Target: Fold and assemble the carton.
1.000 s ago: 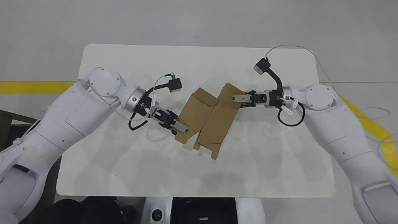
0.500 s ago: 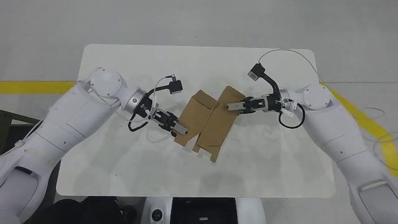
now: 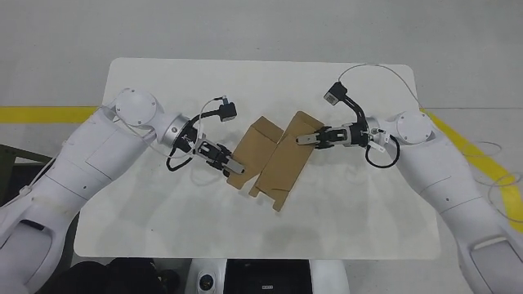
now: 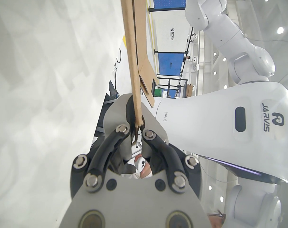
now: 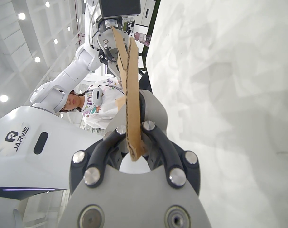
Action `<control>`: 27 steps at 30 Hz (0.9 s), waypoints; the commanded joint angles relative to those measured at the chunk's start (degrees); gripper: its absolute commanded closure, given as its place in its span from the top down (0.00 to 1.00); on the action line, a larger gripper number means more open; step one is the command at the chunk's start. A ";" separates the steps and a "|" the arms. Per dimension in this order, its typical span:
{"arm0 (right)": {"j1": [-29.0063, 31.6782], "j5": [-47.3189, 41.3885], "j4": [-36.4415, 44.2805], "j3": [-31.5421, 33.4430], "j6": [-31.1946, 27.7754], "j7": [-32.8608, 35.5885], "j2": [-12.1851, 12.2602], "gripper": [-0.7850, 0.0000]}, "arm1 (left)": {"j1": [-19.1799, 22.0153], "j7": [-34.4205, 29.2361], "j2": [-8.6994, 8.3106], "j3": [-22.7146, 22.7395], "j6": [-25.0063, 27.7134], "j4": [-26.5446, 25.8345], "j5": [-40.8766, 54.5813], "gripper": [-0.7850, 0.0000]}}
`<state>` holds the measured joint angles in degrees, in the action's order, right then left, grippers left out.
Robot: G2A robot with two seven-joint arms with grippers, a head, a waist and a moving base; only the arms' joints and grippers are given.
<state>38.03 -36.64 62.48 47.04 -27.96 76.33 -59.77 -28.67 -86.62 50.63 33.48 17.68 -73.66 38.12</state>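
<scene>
Over the table (image 3: pixel 163 220), holding the mostly flat carton (image 3: pixel 274 157) by opposite edges: left gripper (image 4: pixel 136 129) and right gripper (image 5: pixel 134 141) both clamped tight on cardboard. Probably best to ease the ends together slowly, keep both pinches firm, and avoid twisting or tearing the creases.

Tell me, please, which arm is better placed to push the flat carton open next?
Probably the right: the right gripper clamps the carton on a panel's long edge, so it can push across. The left gripper pinches only a corner, better as anchor.
</scene>
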 commanded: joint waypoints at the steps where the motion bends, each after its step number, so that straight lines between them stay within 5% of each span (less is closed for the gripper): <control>1: -0.04 -0.43 0.22 0.19 -0.34 -0.34 -0.02 0.00 | -0.15 0.68 0.00 0.81 0.64 0.54 0.29 1.00; 8: 0.47 -0.77 -0.92 1.99 -2.53 -3.83 -0.09 0.00 | -1.78 13.42 -0.02 4.42 3.37 0.61 -2.89 1.00; 17: 4.01 5.38 4.32 6.15 -0.58 -18.11 0.60 0.00 | -6.69 29.49 -0.07 7.34 0.01 -4.85 -7.23 1.00; 27: 10.80 13.51 11.74 12.45 3.07 -27.72 2.42 0.00 | -10.91 36.26 -0.03 10.40 -2.98 -8.23 -8.12 1.00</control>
<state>48.29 -23.51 73.69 58.98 -25.07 48.96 -57.48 -39.27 -50.45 50.62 43.57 14.74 -81.72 29.91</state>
